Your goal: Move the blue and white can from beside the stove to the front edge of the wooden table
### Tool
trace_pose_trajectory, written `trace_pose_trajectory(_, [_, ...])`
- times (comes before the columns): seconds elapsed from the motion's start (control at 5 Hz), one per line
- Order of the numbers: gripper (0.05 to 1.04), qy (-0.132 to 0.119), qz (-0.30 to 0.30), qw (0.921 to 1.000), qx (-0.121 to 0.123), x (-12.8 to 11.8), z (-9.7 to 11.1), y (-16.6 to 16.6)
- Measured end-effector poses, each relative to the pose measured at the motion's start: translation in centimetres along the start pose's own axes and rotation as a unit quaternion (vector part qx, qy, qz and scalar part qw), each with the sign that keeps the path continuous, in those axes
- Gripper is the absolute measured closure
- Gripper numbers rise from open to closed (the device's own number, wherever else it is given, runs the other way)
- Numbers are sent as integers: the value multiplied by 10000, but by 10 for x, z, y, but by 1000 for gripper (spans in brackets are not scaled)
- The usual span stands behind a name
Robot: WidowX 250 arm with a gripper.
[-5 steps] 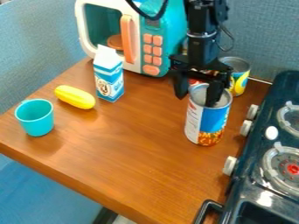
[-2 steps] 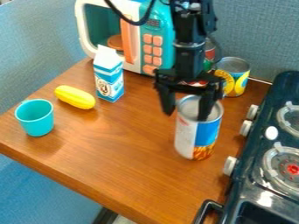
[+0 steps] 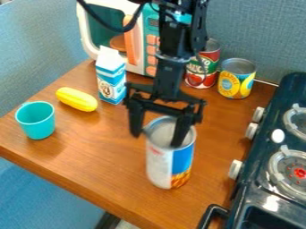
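The black gripper (image 3: 157, 139) is at the centre of the camera view, its fingers spread. One fingertip is over or inside the open top of a tall can (image 3: 170, 163) with a white, blue and orange label; the other is just outside the can's left rim. The can is roughly upright, low in the middle of the wooden table (image 3: 101, 156). Whether its base touches the table I cannot tell.
Left are a teal cup (image 3: 36, 120), yellow toy corn (image 3: 77, 99) and a milk carton (image 3: 111, 76). Behind stand a toy microwave (image 3: 108, 27), a red-and-green can (image 3: 203, 65) and a yellow can (image 3: 236, 78). A stove (image 3: 269, 165) borders the right.
The gripper and the tall can have moved together left and toward the camera. The red-and-green can behind has come into fuller view.
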State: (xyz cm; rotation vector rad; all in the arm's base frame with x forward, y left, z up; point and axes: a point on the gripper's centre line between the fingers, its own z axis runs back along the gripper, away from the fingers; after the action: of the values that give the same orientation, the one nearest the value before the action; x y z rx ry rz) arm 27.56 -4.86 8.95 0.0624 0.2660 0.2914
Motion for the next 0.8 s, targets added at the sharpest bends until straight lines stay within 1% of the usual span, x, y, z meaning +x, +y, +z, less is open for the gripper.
trace_pose_trajectory(0.2, [84,39,67,9999,95,-21,-6,13])
trace_pose_trajectory(0.4, [84,-152,39,9998,-94,-30,-1,17])
trace_pose_trajectory(0.6, [84,-411,-12,9984,-385,-22,8,26])
trace_pose_trajectory(0.8, [84,-976,-167,9919,-789,-10,29,36])
